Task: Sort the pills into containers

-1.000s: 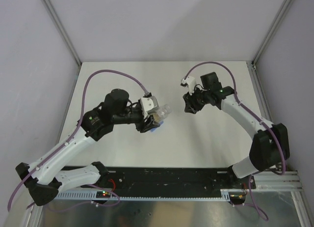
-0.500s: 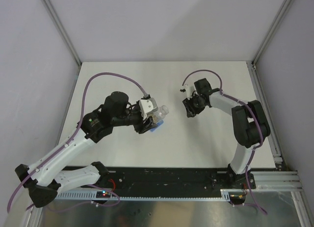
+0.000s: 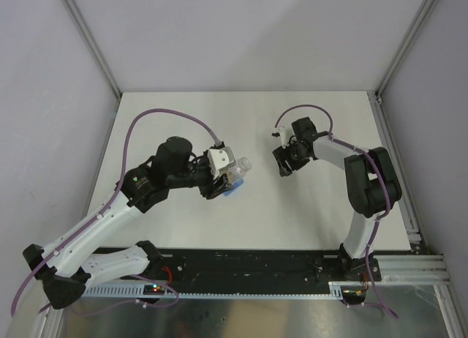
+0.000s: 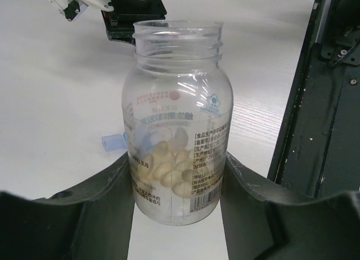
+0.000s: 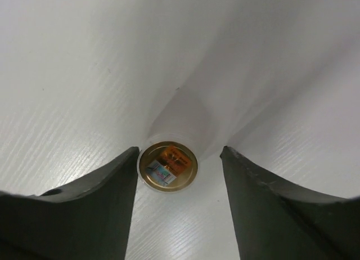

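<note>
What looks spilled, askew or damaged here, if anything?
No spill or damage visible. The left pincer grips the bottle, uncapped, with the pills inside. A round lid lies flat on the table inside the open right pincer.

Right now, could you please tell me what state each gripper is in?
Left gripper: closed on the uncapped clear bottle.
Right gripper: open, straddling the round cap without gripping it.

There are one clear bottle, one blue container, one round lid and a heap of pale pills too bunched to count.
</note>
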Robot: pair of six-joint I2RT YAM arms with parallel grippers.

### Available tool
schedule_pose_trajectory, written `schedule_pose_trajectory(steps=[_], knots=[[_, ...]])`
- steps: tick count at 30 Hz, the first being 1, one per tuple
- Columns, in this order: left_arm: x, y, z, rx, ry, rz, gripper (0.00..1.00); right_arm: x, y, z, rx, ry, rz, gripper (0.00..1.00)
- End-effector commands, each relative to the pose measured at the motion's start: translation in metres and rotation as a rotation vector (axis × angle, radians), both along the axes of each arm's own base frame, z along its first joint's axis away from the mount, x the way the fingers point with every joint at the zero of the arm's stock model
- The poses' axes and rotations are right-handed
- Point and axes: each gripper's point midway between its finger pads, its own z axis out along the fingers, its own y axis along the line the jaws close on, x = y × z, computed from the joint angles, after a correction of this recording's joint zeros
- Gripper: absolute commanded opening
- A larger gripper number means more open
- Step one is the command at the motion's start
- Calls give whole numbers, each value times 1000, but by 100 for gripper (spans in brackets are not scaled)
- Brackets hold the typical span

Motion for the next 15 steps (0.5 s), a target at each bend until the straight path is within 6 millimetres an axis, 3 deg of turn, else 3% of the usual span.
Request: schedule_pose_trajectory(steps=[1,10,15], knots=[[5,0,8,-16,-50,1,0,5,-4,-2,-22,-12,-18,68],[8,1,9,-14,-53,17,0,9,-2,25,3,-77,-8,79],[19,3,15,-27,-57,67,0,6,12,66,94,-140,31,81]])
